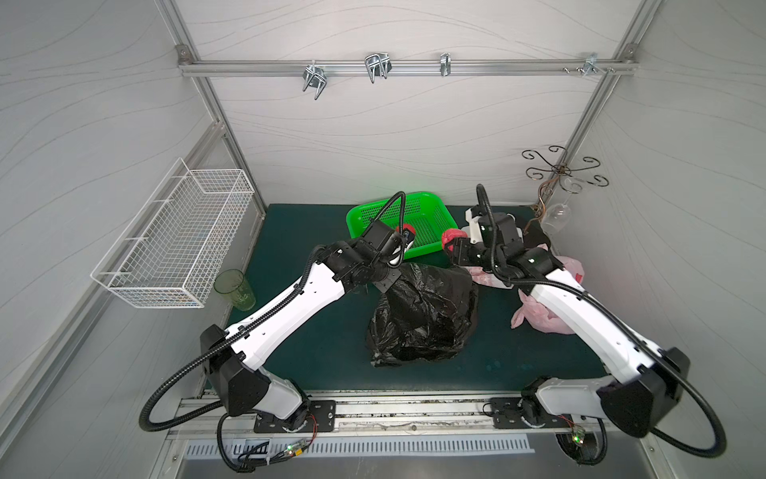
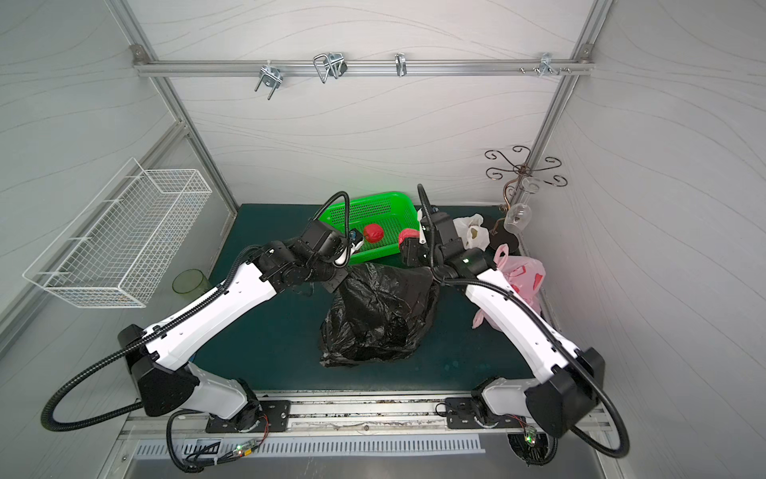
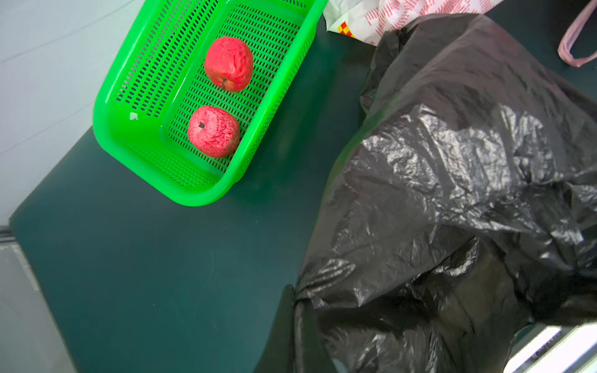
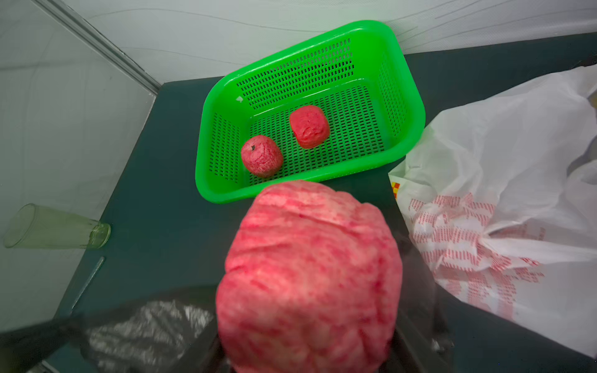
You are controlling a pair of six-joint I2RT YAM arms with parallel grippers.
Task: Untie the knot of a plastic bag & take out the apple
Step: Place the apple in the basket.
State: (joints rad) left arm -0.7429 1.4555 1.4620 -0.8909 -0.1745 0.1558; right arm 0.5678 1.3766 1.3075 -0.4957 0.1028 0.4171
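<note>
Top views look down; both close wrist views share the basket [image 3: 108, 135].

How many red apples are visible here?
3. One red apple and another lie in the green plastic basket; the right gripper holds a third. The black plastic bag may hide more.

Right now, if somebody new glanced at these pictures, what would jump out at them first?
The red apple fills the right wrist view, held by the right arm close beside the bright green basket, where two more apples lie. A crumpled black bag sprawls across the middle of the dark mat.
</note>
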